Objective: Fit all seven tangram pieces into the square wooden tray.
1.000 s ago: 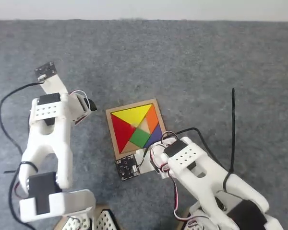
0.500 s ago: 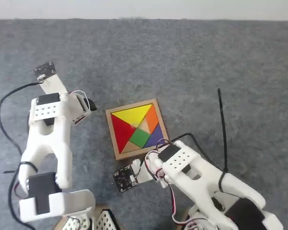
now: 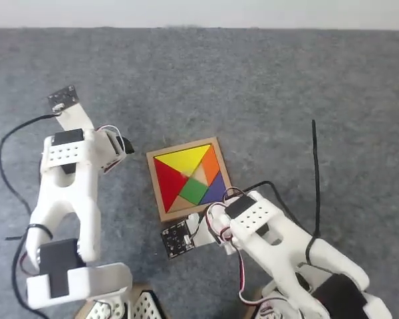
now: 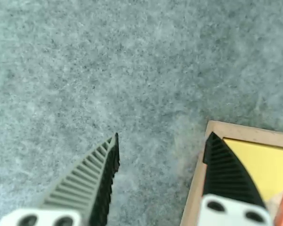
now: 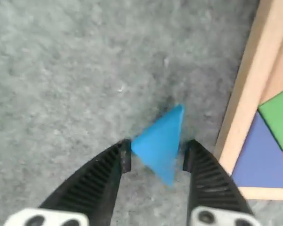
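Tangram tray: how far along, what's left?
Done: yellow, red, orange, green and dark blue pieces sit in the tray. Under way: the right gripper has its fingers open around the light blue triangle just outside the rim. Left: that triangle must go in, and bare wood shows at two spots, so likely one more piece too. The left gripper is open beside the tray.

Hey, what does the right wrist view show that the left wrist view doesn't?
Right wrist view: the right gripper part open around a blue triangle, beside the wooden tray corner holding a green piece and an indigo piece. Left wrist view: the left gripper open over the carpet, and the yellow piece. Both: grey carpet and the tray's rim.
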Controlling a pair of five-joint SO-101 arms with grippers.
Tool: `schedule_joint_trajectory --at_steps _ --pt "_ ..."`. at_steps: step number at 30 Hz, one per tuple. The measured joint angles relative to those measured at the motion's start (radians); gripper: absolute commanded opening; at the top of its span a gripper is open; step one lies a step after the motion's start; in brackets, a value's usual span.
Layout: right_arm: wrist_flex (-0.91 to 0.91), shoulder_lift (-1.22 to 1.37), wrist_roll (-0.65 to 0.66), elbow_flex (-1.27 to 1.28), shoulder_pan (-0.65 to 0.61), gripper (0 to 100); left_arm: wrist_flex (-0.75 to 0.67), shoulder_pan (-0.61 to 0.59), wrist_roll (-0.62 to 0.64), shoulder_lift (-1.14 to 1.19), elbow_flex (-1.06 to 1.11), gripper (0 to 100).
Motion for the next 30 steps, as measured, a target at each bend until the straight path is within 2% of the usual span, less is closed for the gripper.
schedule_joint_trajectory --at_steps 3,12,14,18,20,30 --pt "-0.008 0.0 0.0 0.0 0.002 8.0 0.0 0.0 0.0 0.0 0.0 27" --pt "-0.009 0.0 -0.032 -0.002 0.003 8.3 0.0 0.0 0.0 0.0 0.0 27" --pt "-0.006 0.0 -0.063 -0.014 0.003 12.3 0.0 0.0 0.0 0.0 0.0 27" --pt "0.041 0.002 -0.137 -0.052 0.002 26.8 0.0 0.0 0.0 0.0 0.0 27" --pt "0.077 0.002 -0.186 -0.08 -0.014 29.1 0.0 0.0 0.0 0.0 0.0 27" --pt "0.106 0.02 -0.463 -0.106 -0.152 18.9 0.0 0.0 0.0 0.0 0.0 27"
